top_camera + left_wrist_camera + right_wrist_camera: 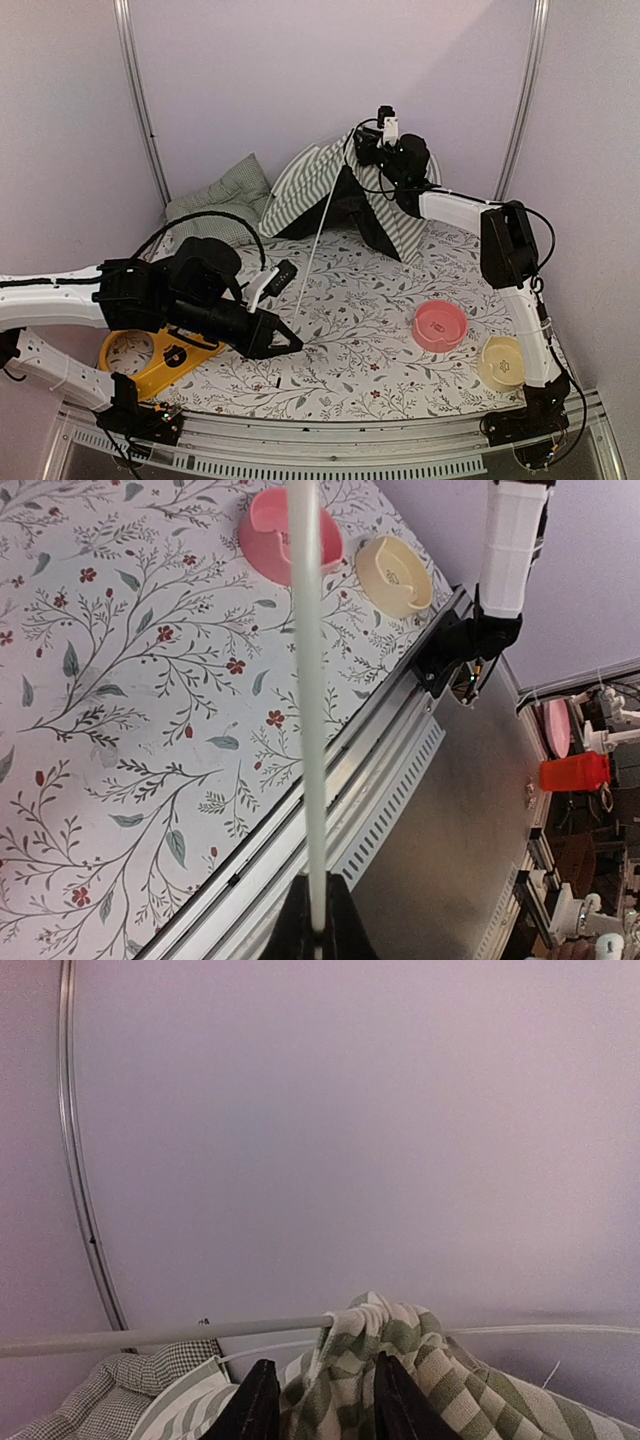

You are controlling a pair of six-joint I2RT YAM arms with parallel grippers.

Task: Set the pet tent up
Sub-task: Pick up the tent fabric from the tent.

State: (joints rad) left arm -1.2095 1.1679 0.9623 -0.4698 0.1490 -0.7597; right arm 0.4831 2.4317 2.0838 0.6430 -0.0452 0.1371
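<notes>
Left arm (60, 300) lay low over the tabletop (350, 330), left fingers (345, 935) clamped on one pole (315, 245). Right arm (460, 212) stretched to the pet tent (310, 185) at the far edge, right fingers (255, 1405) parted around its peak. Two bowls (440, 325), one cushion (225, 195).

Bare mat (360, 335) between yellow tray (160, 380), pink bowl (440, 326) and pet tent (310, 190)

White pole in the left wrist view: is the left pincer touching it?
Touching. In the left wrist view the white pole runs down and ends pinched inside the shut left pincer.
</notes>
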